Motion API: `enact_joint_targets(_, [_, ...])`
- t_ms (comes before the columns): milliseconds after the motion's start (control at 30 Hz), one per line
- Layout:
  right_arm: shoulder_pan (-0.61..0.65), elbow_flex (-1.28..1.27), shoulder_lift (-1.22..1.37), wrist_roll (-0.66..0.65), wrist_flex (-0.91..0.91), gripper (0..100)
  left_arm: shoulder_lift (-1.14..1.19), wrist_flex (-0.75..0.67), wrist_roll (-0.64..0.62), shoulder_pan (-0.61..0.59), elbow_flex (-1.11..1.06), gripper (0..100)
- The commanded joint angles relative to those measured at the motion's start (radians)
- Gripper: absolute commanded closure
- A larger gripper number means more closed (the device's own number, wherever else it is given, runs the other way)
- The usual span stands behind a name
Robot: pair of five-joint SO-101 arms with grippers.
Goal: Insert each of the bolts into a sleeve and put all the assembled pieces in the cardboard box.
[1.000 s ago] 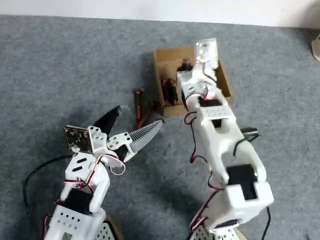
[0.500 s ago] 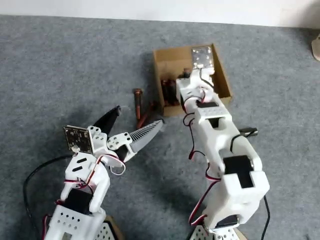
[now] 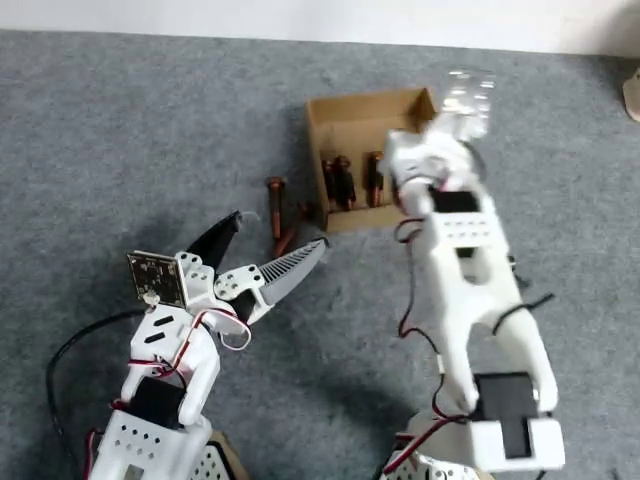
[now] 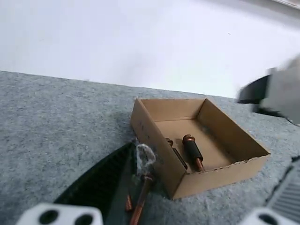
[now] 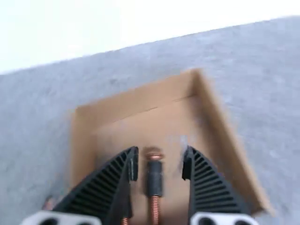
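The cardboard box (image 3: 316,130) holds three bolts in black sleeves, side by side. Two bare copper bolts (image 3: 276,203) lie on the carpet just left of the box. My left gripper (image 3: 280,230) stands open close to these loose bolts (image 4: 140,201), with nothing between its fingers. In the right wrist view my right gripper (image 5: 160,157) is open above the box (image 5: 140,101), and a sleeved bolt (image 5: 153,180) lies on the box floor below the gap. The left wrist view shows two of the sleeved pieces (image 4: 192,150) inside the box (image 4: 154,136).
Grey carpet covers the table all round. The right arm (image 3: 470,260) stretches from the front edge up to the box's right side. A pale object (image 3: 632,95) sits at the far right edge.
The right arm has swung from over the box's middle to its right side. A third sleeved bolt now lies uncovered in the box. The left arm has kept still.
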State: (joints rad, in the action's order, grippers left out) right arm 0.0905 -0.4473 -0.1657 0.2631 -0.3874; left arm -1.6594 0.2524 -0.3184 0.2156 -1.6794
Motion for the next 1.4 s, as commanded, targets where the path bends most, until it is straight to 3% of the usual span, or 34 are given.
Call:
enact_joint_targets(0, [-0.101,0.045,-0.107,0.121,-0.093,86.0,-0.002,-0.002,0.006,0.019,-0.024,55])
enact_joint_targets(167, [-0.171,-0.012,-0.183,0.315,-0.219,86.0,-0.002,0.0,0.006,0.019,-0.024,55])
enact_joint_targets(467, [-0.282,-0.291,-0.308,0.517,-0.252,86.0,-0.002,0.0,0.006,0.019,-0.024,55])
enact_joint_targets(667, [-0.309,-0.36,-0.269,0.508,-0.337,86.0,-0.002,0.0,0.006,0.021,-0.024,55])
enact_joint_targets(1067, [-0.444,-0.358,-0.127,0.502,-0.334,86.0,-0.004,0.0,0.006,0.021,-0.024,55])
enact_joint_targets(1367, [-0.478,-0.209,0.085,0.502,-0.334,86.0,-0.004,0.0,0.006,0.021,-0.024,55])
